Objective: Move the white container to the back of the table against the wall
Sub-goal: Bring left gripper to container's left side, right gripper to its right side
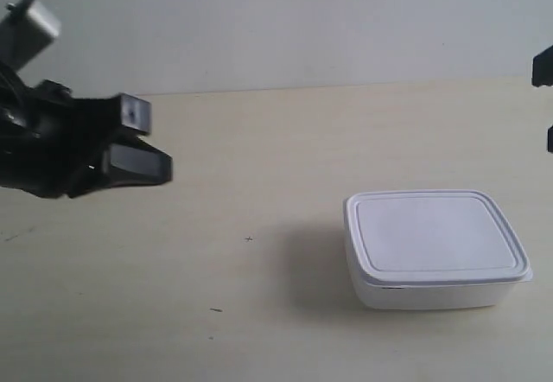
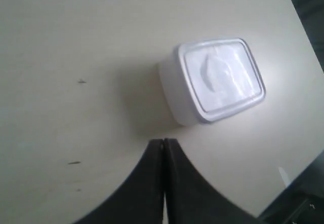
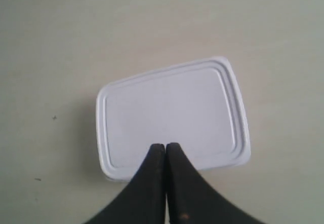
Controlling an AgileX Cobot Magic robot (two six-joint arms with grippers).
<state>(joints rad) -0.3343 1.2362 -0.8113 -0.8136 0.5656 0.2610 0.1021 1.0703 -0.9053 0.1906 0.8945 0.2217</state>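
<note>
Lower right on the tabletop (image 1: 259,140), the white container (image 1: 436,248) waits; I'd nudge it squarely toward the wall (image 1: 302,19), left pincer (image 2: 163,145) and right pincer (image 3: 165,148) both closed, empty.

Low exterior view toward wall (image 1: 302,19); both wrist views down onto white container (image 3: 172,117)

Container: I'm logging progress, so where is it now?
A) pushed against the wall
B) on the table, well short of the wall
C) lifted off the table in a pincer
B: the container rests on the table, with bare surface between it and the wall.
</note>
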